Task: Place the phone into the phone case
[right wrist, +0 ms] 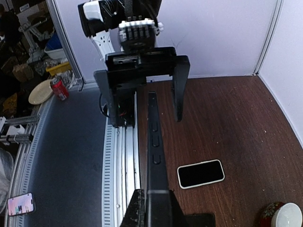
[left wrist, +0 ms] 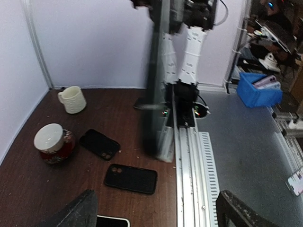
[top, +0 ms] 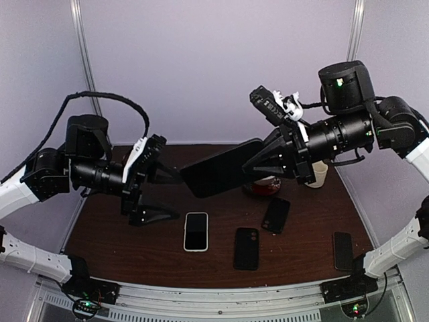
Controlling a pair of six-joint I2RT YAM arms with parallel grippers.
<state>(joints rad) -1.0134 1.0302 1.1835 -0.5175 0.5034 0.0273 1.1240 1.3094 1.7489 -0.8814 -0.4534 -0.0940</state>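
My right gripper [top: 265,164] [right wrist: 156,208] is shut on one end of a black phone case [top: 221,168], held in the air above the table's middle. The right wrist view shows this case [right wrist: 155,142] edge-on, with three button bumps; I cannot tell whether a phone sits in it. My left gripper [top: 167,196] [left wrist: 156,213] is open, its fingers straddling the case's far end without touching it. The held case [left wrist: 154,94] is blurred in the left wrist view. A white-rimmed phone [top: 196,231] [right wrist: 200,173] lies screen up on the table below.
Two black phones [top: 246,248] [top: 275,215] lie back up near the white-rimmed phone; the left wrist view shows them too [left wrist: 130,178] [left wrist: 99,144]. Another black slab [top: 343,250] lies at the right edge. A red mug [top: 265,186] [left wrist: 52,142] and a cream cup [top: 320,174] [left wrist: 72,99] stand behind.
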